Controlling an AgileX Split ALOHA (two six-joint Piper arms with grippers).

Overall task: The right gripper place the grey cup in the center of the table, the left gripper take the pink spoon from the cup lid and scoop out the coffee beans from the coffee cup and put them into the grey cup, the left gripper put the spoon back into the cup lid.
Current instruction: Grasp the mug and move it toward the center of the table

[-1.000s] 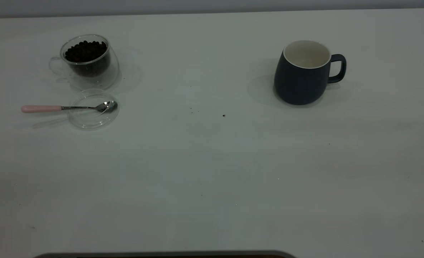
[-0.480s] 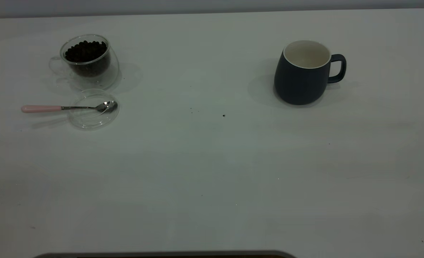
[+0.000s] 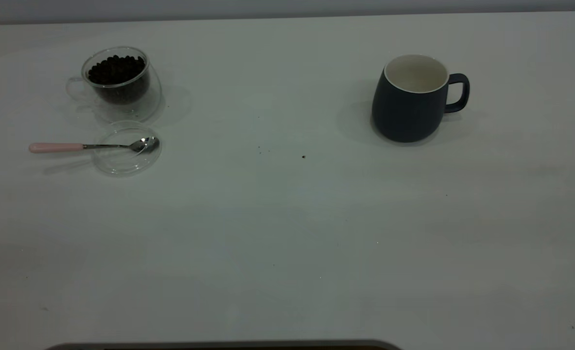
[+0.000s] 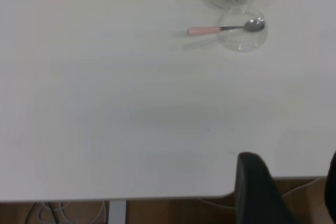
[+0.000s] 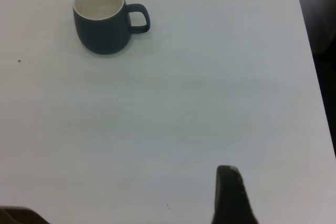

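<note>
The grey cup (image 3: 411, 99) stands upright and empty at the right rear of the table (image 3: 287, 233), handle to the right; it also shows in the right wrist view (image 5: 102, 22). The clear coffee cup (image 3: 119, 82) with coffee beans (image 3: 116, 68) stands at the left rear. In front of it lies the cup lid (image 3: 127, 158) with the pink spoon (image 3: 56, 147) across it, bowl in the lid, handle pointing left. Neither gripper shows in the exterior view. The left gripper (image 4: 294, 187) is open and empty over the table's near edge, far from the spoon (image 4: 205, 30). The right gripper (image 5: 283, 203) is open and empty, far from the grey cup.
A few tiny dark specks (image 3: 303, 156) lie near the table's middle. The table's near edge (image 4: 157, 198) shows in the left wrist view with cables below it. The table's side edge (image 5: 315, 77) runs along one side of the right wrist view.
</note>
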